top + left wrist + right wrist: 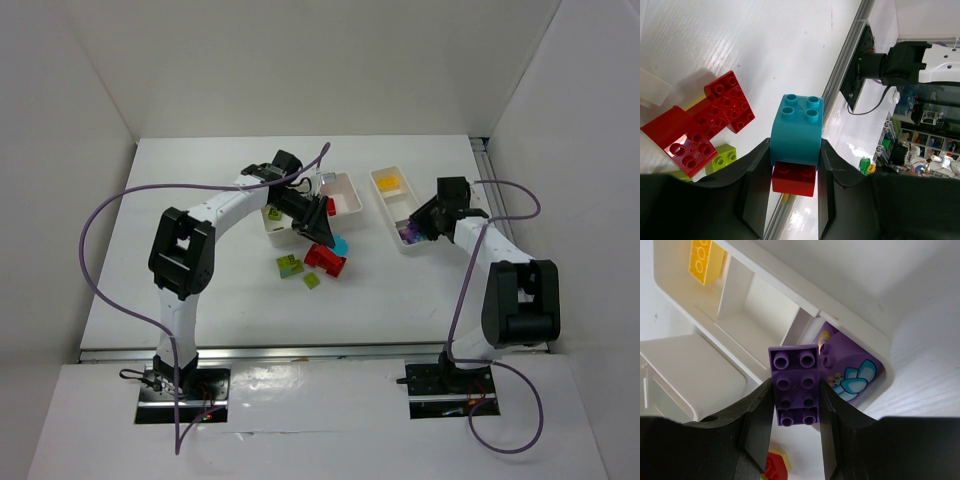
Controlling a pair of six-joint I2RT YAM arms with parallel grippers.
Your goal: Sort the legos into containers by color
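Carefully, we are centring the purple studded plastic brick point(794, 385), pinched in the right tool point(796, 390) mid-frame, over the narrow white plastic tray point(850, 315)'s purple corner; the left tool point(794, 152) is pinching a teal rounded brick point(796, 127).

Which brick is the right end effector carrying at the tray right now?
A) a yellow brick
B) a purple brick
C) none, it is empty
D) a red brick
B: in the right wrist view, the right end effector is closed on a purple brick, held over the narrow tray near a purple printed piece already lying in its end compartment.
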